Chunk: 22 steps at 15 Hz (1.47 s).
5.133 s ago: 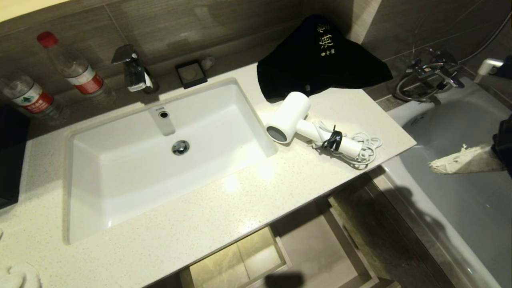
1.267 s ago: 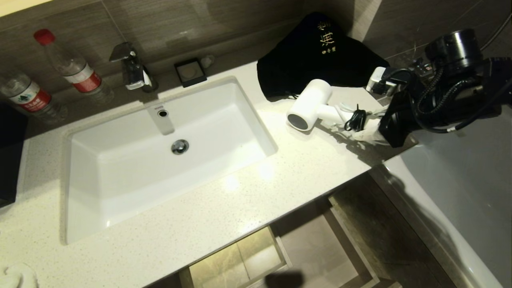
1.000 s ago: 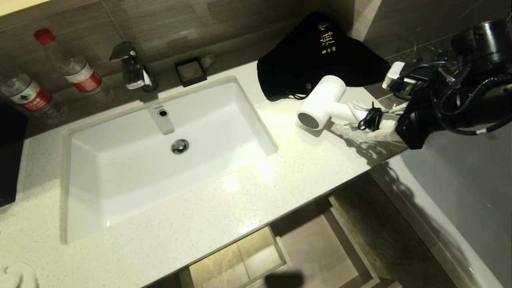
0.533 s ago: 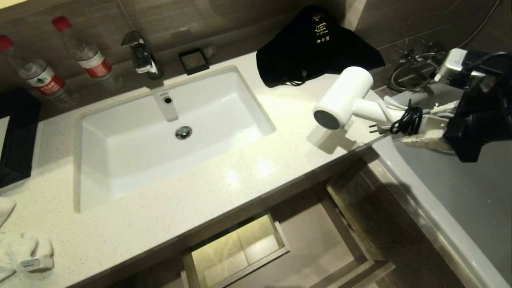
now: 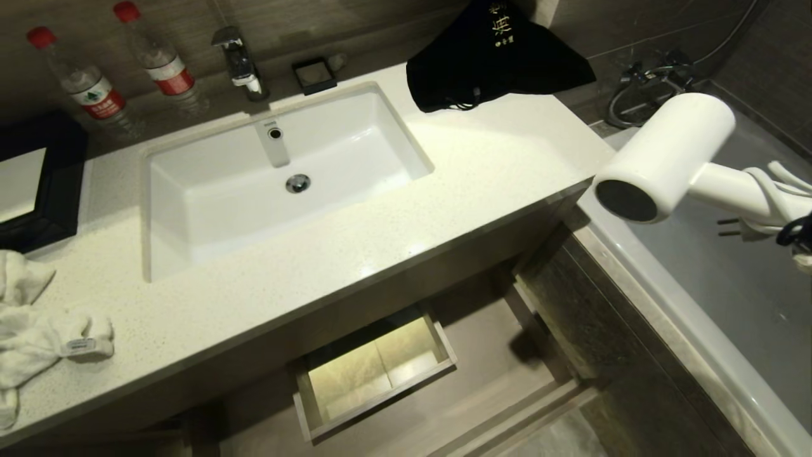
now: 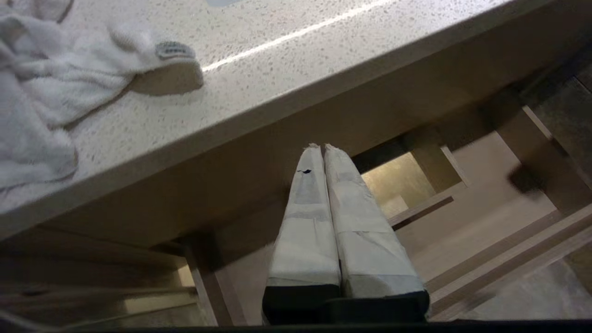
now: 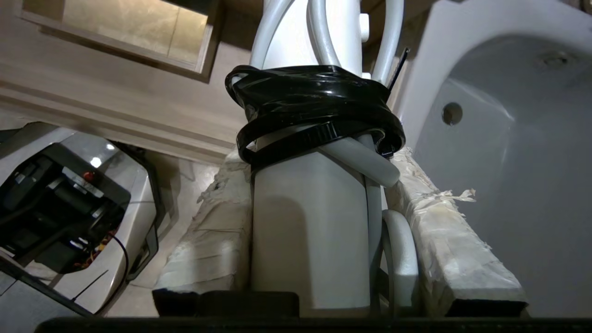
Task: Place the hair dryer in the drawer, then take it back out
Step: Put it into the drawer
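White hair dryer (image 5: 666, 158) (handle cropped) clamped by right gripper (image 7: 319, 217); left gripper (image 6: 323, 157) pressed closed, empty.

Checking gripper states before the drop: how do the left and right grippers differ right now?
The right gripper is clamped on the hair dryer by its handle; the left gripper holds nothing. Right's fingers are spread by the handle; left's are pressed together. Right sits beside the bathtub; left hangs below the countertop edge. Both have white-wrapped fingers.
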### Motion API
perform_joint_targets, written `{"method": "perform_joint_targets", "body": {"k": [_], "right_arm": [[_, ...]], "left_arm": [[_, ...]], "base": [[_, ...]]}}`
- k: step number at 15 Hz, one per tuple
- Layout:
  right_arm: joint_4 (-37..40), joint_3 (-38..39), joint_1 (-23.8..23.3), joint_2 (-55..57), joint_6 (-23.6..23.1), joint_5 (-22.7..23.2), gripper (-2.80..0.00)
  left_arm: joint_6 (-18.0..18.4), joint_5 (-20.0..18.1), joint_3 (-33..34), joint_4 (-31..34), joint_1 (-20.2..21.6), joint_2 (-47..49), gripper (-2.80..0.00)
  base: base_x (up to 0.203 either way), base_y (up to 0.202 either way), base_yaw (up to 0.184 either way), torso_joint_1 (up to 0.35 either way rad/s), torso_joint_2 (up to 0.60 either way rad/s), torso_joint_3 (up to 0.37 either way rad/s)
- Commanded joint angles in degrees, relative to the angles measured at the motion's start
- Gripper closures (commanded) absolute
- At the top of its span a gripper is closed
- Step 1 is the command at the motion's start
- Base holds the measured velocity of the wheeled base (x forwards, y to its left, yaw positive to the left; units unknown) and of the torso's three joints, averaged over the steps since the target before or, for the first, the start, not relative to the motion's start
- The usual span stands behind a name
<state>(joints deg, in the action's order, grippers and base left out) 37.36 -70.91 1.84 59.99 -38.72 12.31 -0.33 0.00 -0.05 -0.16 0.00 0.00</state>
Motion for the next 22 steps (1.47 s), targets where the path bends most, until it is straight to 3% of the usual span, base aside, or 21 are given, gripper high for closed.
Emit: {"method": "perform_joint_targets", "body": {"k": [1, 14, 22], "right_arm": [[0.24, 1.3, -1.12, -4.45, -0.28, 0.07, 0.0], [0.95, 2.49, -3.16, -6.55, -0.22, 0.3, 0.0], [1.22, 2.98, -3.16, -6.46, -0.04, 0.43, 0.0]], "left_arm": [[-0.02, 0.09, -0.04, -0.02, 0.0, 0.09, 0.0], [-0.02, 0.08, 0.05, -0.02, 0.0, 0.0, 0.0], [-0.02, 0.09, 0.05, -0.02, 0.0, 0.0, 0.0]], "base": [[0.0, 0.0, 0.0, -0.315, 0.18, -0.137], [0.0, 0.0, 0.0, -0.281, 0.08, -0.204], [0.0, 0.0, 0.0, -0.049, 0.0, -0.052]]}}
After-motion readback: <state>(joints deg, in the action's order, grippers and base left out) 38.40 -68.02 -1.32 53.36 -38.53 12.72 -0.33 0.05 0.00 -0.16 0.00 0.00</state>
